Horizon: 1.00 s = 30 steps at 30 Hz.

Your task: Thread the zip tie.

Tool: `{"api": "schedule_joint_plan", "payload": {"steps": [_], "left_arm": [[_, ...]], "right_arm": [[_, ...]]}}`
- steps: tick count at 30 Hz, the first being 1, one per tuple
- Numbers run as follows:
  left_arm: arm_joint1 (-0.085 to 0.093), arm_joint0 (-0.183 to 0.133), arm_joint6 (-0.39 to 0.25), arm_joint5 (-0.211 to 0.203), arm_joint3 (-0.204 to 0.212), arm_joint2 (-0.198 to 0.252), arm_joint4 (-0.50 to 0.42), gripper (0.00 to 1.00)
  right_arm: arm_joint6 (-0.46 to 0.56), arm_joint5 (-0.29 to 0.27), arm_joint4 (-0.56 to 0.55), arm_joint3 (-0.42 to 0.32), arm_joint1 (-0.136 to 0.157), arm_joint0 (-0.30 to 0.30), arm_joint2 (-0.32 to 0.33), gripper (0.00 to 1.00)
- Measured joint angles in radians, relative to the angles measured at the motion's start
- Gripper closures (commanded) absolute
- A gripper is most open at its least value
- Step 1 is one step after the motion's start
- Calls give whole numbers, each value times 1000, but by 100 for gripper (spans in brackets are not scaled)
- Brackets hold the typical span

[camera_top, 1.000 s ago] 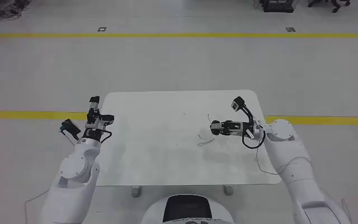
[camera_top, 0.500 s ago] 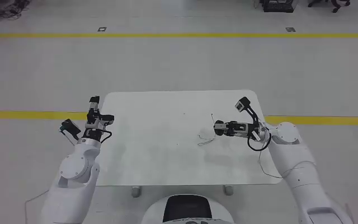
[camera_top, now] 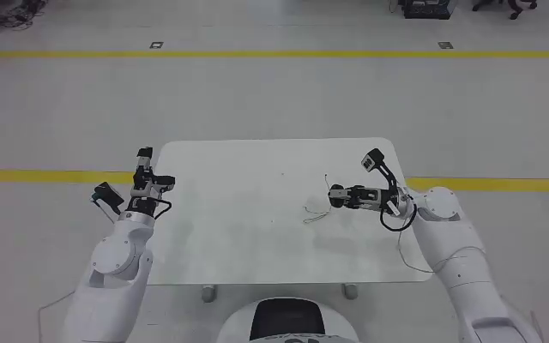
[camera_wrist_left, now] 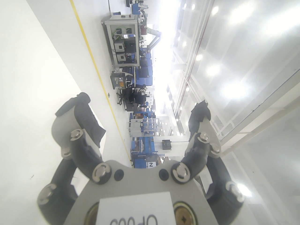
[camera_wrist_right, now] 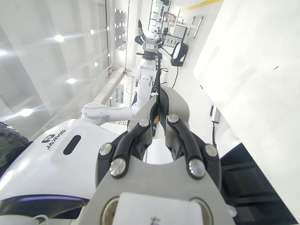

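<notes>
Right fingers: the right gripper (camera_wrist_right: pixel 159 94) has its 2 fingers pressed together on the zip tie (camera_wrist_right: pixel 159 76), above the right half of the desk (camera_top: pixel 240 249).
Zip tie: a thin dark strip, clamped partway along. Its free length runs out sideways from the fingertips, and it touches nothing else. Head or tail end, I cannot tell.
Long axis: in the right wrist view the strip lies crosswise to the gripper and aims toward the desk's far edge. In the top view its tip points almost straight at the desk's far edge.
Strand on desk: a thin pale strand (camera_top: pixel 314 215) lies just beside the right gripper, on the robot's side. It is too small to identify.
Left fingers: the left gripper (camera_wrist_left: pixel 140 103) has its 2 fingers spread wide with nothing between them. It sits at the desk's left edge, well apart from the tie.
Nearer arm: the right, already gripping. The left probably has to cross the desk to meet the free tip head-on.
</notes>
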Motion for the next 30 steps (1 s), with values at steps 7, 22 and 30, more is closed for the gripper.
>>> {"api": "schedule_joint_plan", "payload": {"steps": [7,22,30], "left_arm": [[1,4,-100,31,-43,91,145,0],[3,17,-176,-57,-78,133,236,0],[1,4,-260,-4,-108,258,404,0]], "right_arm": [[0,0,0,0,0,0,0,100],[0,0,0,0,0,0,0,100],[-57,15,-4,-26,-1,-19,-34,100]]}}
